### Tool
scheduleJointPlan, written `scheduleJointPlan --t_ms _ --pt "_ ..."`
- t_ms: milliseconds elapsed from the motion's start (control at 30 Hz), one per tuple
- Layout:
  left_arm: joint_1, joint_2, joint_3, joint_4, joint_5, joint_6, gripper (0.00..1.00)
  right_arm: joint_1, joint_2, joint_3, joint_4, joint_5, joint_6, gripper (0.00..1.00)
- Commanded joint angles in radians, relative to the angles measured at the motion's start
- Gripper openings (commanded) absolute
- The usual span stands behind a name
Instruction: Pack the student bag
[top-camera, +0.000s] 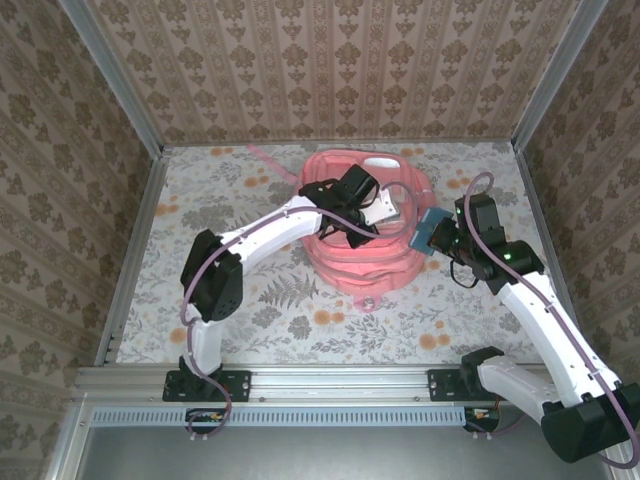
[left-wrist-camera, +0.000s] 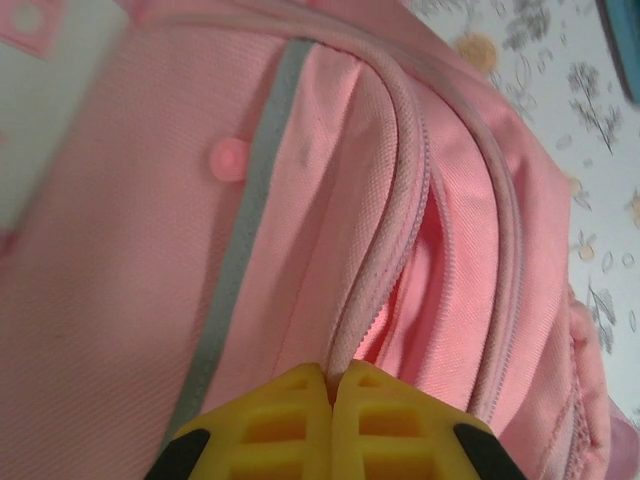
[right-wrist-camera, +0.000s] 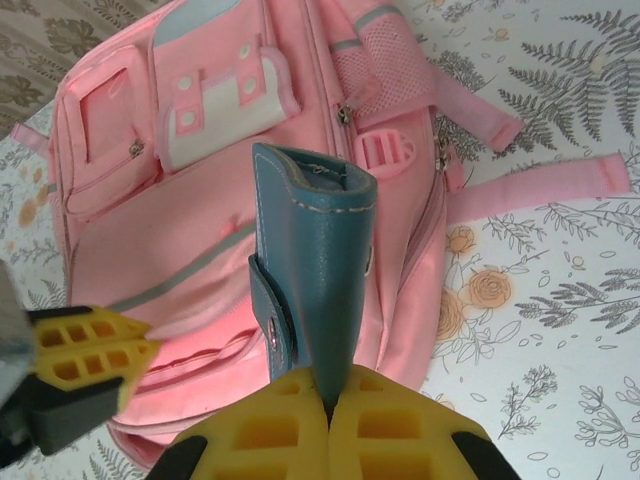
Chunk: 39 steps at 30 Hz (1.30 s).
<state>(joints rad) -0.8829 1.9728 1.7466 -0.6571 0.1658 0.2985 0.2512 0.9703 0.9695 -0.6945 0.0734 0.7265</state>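
On the floral tabletop (top-camera: 250, 300), enclosed by damask-papered walls (top-camera: 340, 60), the pink student bag (top-camera: 370, 265) lay at mid-table, the left gripper (left-wrist-camera: 332, 372) pinching its zip-edge piping and the right gripper (right-wrist-camera: 328, 385) clamping a blue wallet (right-wrist-camera: 320, 260).

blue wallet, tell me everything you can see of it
The wallet is teal-blue and leather-looking, with pale stitching along its edges and a strap closed by a metal snap on one side. It is folded shut and slants downward, its upper end pinched in the shut right gripper. It is held over the pink bag, by the bag's right edge in the top view; whether it touches the bag is unclear.
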Motion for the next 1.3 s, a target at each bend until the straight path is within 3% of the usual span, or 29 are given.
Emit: scheduleJointPlan --t_ms 0,233,400,667,967,1067,1200,1267 --pt "0.005 -0.095 -0.013 0.173 -0.056 -0.102 0.0 -0.004 -0.031 -0.018 -0.012 -0.051 0.046 0.0" --pt "-0.004 -0.113 -0.01 0.365 -0.095 -0.258 0.0 -0.005 -0.007 -0.079 0.091 -0.224 0.157 0.0" --pt "-0.022 -0.07 0.056 0.371 -0.104 -0.274 0.0 -0.005 0.044 -0.111 0.207 -0.302 0.262 0.0" --pt "-0.036 -0.041 0.104 0.356 -0.095 -0.286 0.0 -0.004 0.157 -0.112 0.348 -0.264 0.424 0.02" --pt "-0.035 -0.038 0.125 0.334 -0.121 -0.321 0.0 -0.002 0.372 -0.114 0.625 -0.18 0.624 0.03" --pt "-0.03 -0.042 0.125 0.328 -0.124 -0.33 0.0 0.0 0.445 -0.099 0.692 -0.201 0.659 0.11" --pt "-0.021 -0.043 0.129 0.321 -0.12 -0.341 0.0 -0.001 0.474 -0.071 0.736 -0.279 0.638 0.39" --pt "-0.015 -0.043 0.128 0.32 -0.115 -0.349 0.0 0.0 0.456 -0.074 0.712 -0.297 0.629 0.44"
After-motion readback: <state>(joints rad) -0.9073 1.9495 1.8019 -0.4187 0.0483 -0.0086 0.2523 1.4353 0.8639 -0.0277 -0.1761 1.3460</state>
